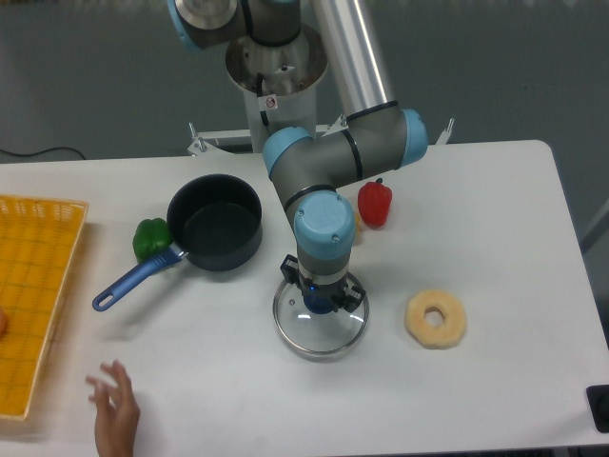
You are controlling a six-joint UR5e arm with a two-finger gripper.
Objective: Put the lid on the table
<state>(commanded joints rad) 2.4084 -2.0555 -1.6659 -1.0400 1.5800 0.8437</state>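
Note:
The round glass lid (320,328) with a thin silver rim is at the middle of the white table (495,219), right of the dark saucepan; I cannot tell whether it rests on the surface. My gripper (322,303) points straight down over the lid's centre, with its fingers around the dark knob. The fingers look closed on the knob, but the wrist hides most of them. The dark blue saucepan (217,222) stands open and uncovered to the upper left of the lid.
A green pepper (149,238) lies left of the saucepan, whose blue handle (133,279) points to the lower left. A red pepper (375,203) sits behind the arm. A beige doughnut (436,319) lies right of the lid. A yellow grid tray (33,295) is at the left edge. A person's hand (114,405) is at the front left.

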